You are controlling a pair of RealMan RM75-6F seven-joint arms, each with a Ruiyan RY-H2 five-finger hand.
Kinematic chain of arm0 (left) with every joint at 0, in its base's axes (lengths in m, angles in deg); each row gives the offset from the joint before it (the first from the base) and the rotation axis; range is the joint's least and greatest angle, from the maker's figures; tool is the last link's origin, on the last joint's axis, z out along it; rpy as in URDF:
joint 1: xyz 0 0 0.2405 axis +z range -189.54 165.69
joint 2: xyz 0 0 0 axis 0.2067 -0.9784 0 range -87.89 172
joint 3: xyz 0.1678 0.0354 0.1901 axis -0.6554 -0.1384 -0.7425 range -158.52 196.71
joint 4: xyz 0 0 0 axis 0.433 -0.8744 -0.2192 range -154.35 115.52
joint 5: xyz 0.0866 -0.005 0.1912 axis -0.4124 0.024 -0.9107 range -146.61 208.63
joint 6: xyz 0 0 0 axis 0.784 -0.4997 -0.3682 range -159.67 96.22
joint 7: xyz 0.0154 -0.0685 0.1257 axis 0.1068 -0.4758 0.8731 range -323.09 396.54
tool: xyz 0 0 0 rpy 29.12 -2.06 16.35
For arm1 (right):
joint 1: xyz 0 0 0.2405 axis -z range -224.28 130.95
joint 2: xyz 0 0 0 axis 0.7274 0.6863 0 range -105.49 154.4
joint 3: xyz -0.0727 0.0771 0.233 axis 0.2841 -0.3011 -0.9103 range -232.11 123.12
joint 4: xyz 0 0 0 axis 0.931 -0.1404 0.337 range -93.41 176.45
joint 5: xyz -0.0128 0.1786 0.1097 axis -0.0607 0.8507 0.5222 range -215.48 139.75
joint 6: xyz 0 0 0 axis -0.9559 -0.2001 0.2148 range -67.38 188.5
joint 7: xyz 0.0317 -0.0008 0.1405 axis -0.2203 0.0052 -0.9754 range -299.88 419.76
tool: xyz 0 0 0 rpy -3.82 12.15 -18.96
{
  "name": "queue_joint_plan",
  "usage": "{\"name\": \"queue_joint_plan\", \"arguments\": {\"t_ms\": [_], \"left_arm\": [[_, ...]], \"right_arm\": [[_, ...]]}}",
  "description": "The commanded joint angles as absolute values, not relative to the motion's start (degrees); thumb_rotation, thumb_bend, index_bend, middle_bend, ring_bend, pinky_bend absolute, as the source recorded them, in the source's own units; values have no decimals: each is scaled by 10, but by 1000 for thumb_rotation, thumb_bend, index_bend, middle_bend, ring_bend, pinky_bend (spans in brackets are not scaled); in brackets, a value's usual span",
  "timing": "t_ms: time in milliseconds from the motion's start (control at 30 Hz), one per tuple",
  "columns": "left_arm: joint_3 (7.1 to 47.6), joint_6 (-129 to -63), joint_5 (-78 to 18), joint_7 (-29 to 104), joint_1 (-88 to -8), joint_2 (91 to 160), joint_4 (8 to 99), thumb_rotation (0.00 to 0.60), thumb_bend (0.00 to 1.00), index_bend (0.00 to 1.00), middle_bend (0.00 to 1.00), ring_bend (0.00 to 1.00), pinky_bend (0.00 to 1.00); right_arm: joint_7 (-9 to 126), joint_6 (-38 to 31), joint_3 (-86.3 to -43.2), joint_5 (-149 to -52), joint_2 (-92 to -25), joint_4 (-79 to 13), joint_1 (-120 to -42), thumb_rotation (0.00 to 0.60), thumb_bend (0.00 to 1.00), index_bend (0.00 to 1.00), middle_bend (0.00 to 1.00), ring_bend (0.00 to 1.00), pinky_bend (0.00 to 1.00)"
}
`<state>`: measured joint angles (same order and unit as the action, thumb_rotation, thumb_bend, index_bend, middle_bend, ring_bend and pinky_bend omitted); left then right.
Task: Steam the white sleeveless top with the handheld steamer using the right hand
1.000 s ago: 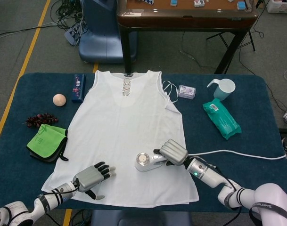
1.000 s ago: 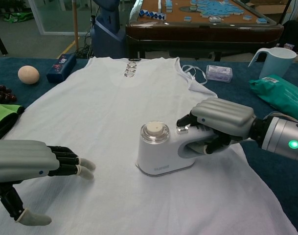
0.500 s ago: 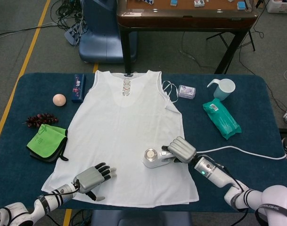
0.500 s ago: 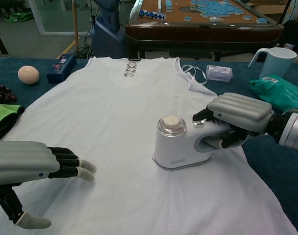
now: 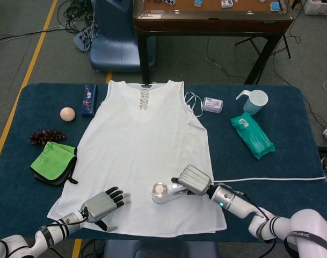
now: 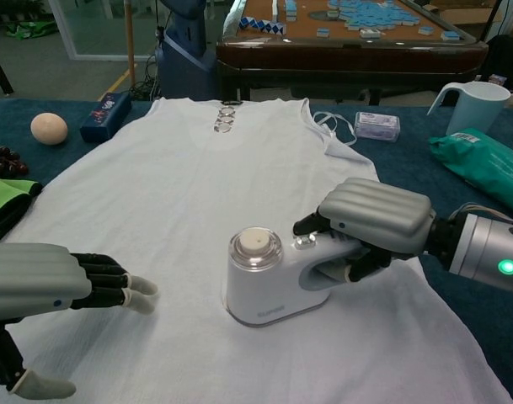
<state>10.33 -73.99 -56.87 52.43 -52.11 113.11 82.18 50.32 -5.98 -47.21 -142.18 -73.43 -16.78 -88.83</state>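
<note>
Steamer [image 6: 269, 286] (on top [image 5: 142, 156]) held by right hand [image 6: 374, 223]

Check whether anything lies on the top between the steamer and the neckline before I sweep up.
Nothing visible does. The steamer, held by the right hand, faces bare fabric of the white top up to the neckline.

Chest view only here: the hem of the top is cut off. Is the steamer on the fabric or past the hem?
Observer: The steamer sits on the white top, inside the hem, lower right part; the right hand holds it.
Operator: Where does its cord go?
Observer: The cord runs over the table to the right edge, apart from the green packet.
Operator: And the left hand?
Observer: The left hand is over the top's lower left corner, holding nothing.
</note>
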Motion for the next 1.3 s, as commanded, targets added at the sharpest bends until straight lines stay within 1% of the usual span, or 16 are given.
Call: {"name": "queue_joint_plan", "arguments": {"t_ms": [33,200,567,1067,1300], "left_arm": [[101,-740,-568,527,-520,1130,824,265,213,50,0,15,0],[99,-739,-566,532,-520,1127,828,268,213,50,0,15,0],[98,-741,-565,533,-519,1122,832,268,212,50,0,15,0],[98,-737,-566,532,-521,1123,833,270,213,50,0,15,0],[98,-736,-564,534,-522,1122,835,269,213,50,0,15,0]], "right_arm": [[507,-61,-467,-1429,-738,-168,-890,600,569,887,941,878,810],[509,-68,-467,-1435,-754,-145,-892,600,569,893,941,878,809],[510,-86,-493,-1429,-784,-84,-905,600,568,893,941,879,810],[507,-95,-508,-1403,-783,-34,-903,600,568,893,941,878,810],[504,-105,-506,-1403,-801,-15,-901,600,568,893,941,878,810]]}}
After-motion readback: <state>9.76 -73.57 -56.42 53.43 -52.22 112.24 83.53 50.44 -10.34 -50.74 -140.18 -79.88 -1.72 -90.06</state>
